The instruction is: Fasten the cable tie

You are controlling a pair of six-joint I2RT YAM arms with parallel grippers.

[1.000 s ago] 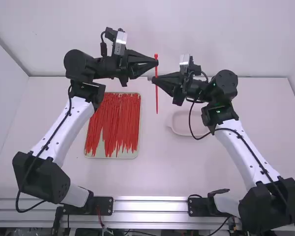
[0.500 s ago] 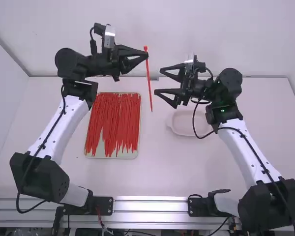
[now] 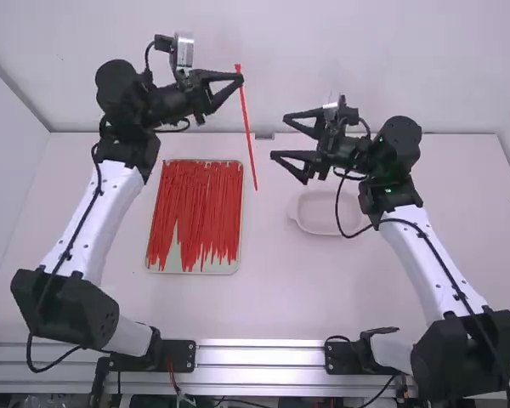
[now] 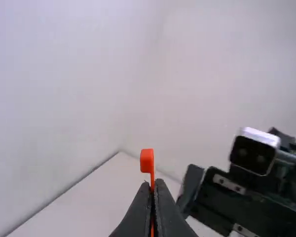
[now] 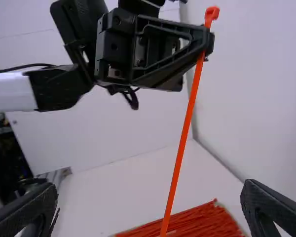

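High view. My left claw is raised above the desk at about 11 o'clock from the middle of the picture. It is pinched closed on the cable tie, just below the tie's head. The tie hangs free in the air, tilted, with its tail toward 5 o'clock, ending over bare desk just right of the tray. The tray lies at 9 o'clock and carries a pile of loose red ties. My right claw is at 1 o'clock with its fingers spread wide. It sits near the tie's lower half on the 3 o'clock side and does not touch it. A white dish lies on the desk beneath the right claw.

Left wrist view. The left claw has its fingers pressed together on the cable tie. The square head stands just clear of the tips. The right arm's wrist camera is visible beyond.

Right wrist view. The right claw is wide open, with one finger at each lower corner. Between them, farther off, the cable tie runs as a straight slanted strip. The left claw clamps it near the head. The tie's tail points to the loose red ties.
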